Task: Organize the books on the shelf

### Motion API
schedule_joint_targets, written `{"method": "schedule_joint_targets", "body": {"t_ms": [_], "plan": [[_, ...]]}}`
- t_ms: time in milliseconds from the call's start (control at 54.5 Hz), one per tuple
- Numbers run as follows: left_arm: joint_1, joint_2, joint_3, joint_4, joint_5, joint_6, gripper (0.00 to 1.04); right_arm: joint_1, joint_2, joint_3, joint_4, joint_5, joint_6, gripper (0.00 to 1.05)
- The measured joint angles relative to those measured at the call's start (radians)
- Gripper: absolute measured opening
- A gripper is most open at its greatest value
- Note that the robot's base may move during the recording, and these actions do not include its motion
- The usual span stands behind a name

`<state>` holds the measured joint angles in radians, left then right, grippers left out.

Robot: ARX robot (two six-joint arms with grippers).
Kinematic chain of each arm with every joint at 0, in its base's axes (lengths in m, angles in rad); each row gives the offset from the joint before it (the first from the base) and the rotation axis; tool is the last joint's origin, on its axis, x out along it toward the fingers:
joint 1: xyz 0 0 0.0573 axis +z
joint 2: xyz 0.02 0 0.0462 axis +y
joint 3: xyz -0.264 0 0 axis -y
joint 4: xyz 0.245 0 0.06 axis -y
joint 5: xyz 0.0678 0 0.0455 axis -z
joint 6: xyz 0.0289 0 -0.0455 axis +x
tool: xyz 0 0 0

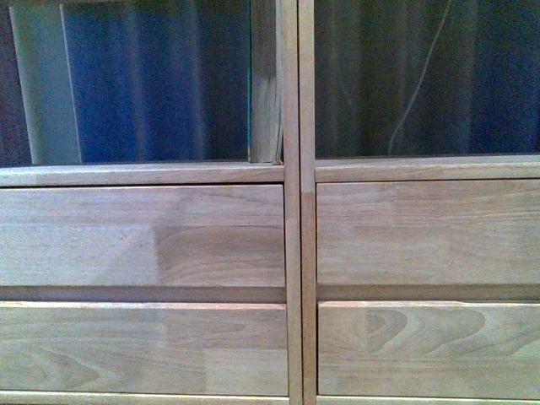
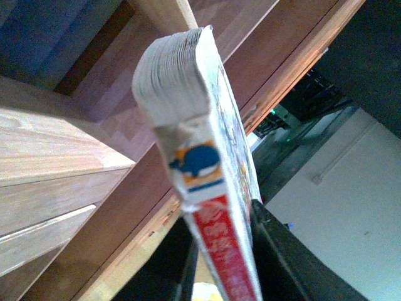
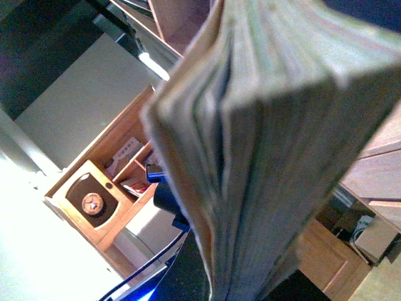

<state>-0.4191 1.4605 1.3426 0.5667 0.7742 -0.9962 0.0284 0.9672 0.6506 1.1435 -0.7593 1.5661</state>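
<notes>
left claw (image 2: pixel 220 254) clamped on paperback (image 2: pixel 188 119), close beside shelf (image 2: pixel 62 150)

— Operator, look between the fingers (image 2: pixel 282 257) of your left gripper (image 2: pixel 220 254). The paperback (image 2: pixel 200 157) has a glossy printed spine, and its page edges are matt paper, a little ragged.
— And the fingers themselves?
— Black and matt; you would take them for plastic.
— Past that gripper?
— There you have the shelf (image 2: pixel 62 150): light wood, smooth, with clear grain. Its drawer fronts (image 1: pixel 143 236) carry a dull satin finish.
— And on your right wrist camera?
— The thick book (image 3: pixel 263 144) fills it. You see cream paper edges, matt, rough and uneven. You cannot judge its cover finish from there.
</notes>
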Motion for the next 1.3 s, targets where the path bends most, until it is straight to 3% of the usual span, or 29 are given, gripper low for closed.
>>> {"method": "schedule_joint_targets", "body": {"t_ms": [128, 275, 514, 679, 771, 862, 899, 1009, 1101, 1156, 1229, 1303], "plan": [[-0.003, -0.001, 0.000, 0.037, 0.015, -0.030, 0.09, 0.001, -0.004, -0.010, 0.015, 0.000, 0.010, 0.07], [-0.004, -0.010, -0.013, 0.079, 0.019, -0.049, 0.07, 0.008, -0.007, -0.012, 0.027, 0.002, 0.021, 0.07], [0.014, -0.021, -0.060, 0.164, 0.018, -0.074, 0.07, 0.011, -0.007, -0.016, 0.049, 0.001, 0.062, 0.42], [0.055, -0.042, -0.087, 0.170, 0.010, -0.068, 0.07, -0.037, -0.011, -0.045, 0.085, -0.043, 0.076, 0.64], [0.098, -0.069, -0.100, 0.128, -0.020, -0.024, 0.07, -0.106, -0.011, -0.069, 0.135, -0.085, 0.100, 0.78], [0.183, -0.114, -0.103, 0.010, -0.126, 0.142, 0.07, -0.259, -0.008, -0.093, 0.184, -0.154, 0.120, 0.98], [0.203, -0.124, -0.103, -0.019, -0.151, 0.181, 0.07, -0.296, -0.010, -0.093, 0.163, -0.173, 0.103, 0.99], [0.275, -0.129, -0.100, -0.051, -0.287, 0.397, 0.07, -0.422, -0.063, -0.093, -0.066, -0.204, -0.084, 0.98], [0.316, -0.098, -0.072, -0.077, -0.359, 0.557, 0.07, -0.463, -0.143, -0.090, -0.306, -0.168, -0.321, 0.98], [0.334, -0.050, -0.023, -0.105, -0.396, 0.674, 0.07, -0.472, -0.209, -0.090, -0.440, -0.143, -0.555, 0.98], [0.342, 0.022, 0.038, -0.113, -0.425, 0.811, 0.07, -0.468, -0.275, -0.096, -0.514, -0.112, -0.803, 0.98], [0.342, 0.100, 0.113, -0.130, -0.440, 0.937, 0.07, -0.465, -0.297, -0.097, -0.518, -0.108, -0.939, 0.98]]}}
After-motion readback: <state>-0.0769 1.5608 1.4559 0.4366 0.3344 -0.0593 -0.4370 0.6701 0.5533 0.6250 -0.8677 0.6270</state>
